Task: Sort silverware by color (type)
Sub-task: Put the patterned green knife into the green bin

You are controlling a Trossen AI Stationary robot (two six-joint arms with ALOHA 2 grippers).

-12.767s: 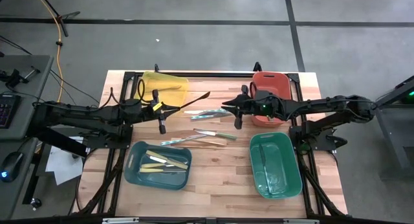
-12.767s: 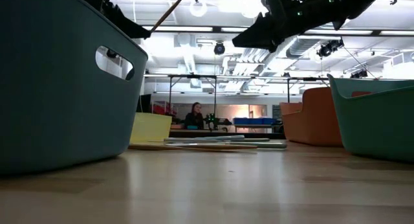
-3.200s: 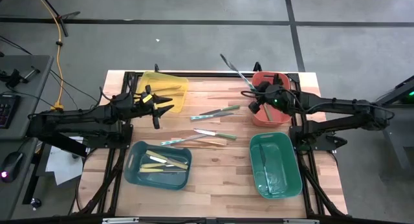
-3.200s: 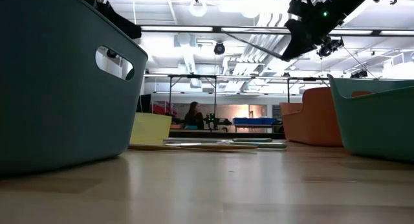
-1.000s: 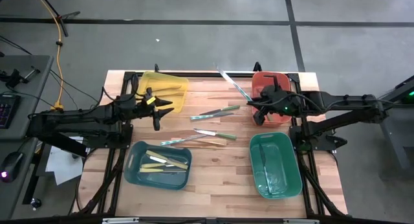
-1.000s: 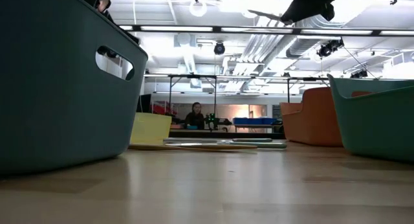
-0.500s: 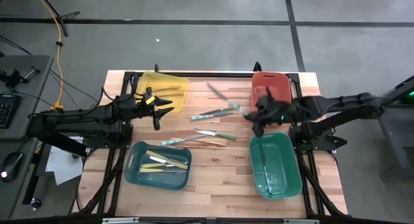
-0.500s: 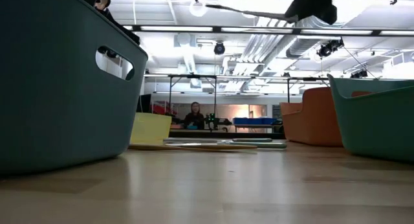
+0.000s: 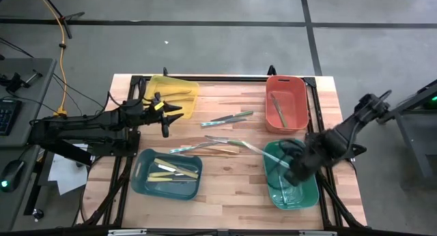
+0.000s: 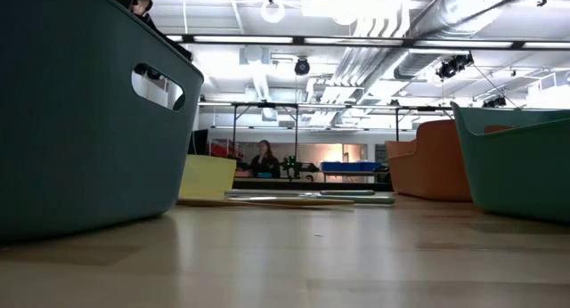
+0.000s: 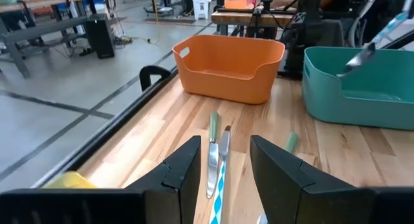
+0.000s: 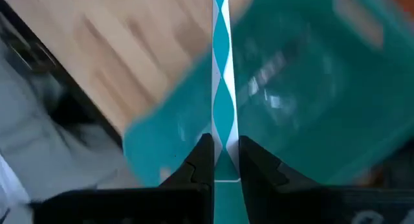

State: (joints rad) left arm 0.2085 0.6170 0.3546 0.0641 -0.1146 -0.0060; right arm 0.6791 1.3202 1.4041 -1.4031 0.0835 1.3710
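Gripping a teal-patterned utensil (image 12: 220, 88) by its handle, the right gripper (image 9: 295, 169) hangs over the green bin (image 9: 308, 192), evidently to drop it with matching pieces. The left gripper (image 9: 166, 115), fingers apart and empty, waits beside the yellow bin (image 9: 179, 84). Unsorted silverware (image 9: 225, 118) lies mid-table (image 9: 232, 188); concrete floor surrounds.

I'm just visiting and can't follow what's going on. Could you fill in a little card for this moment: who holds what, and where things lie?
right gripper: shut on a teal-patterned utensil, above the green bin
left gripper: open, empty, beside the yellow bin
orange bin: one utensil inside
dark teal bin: cream-yellow utensils
wooden table: several loose utensils at the middle
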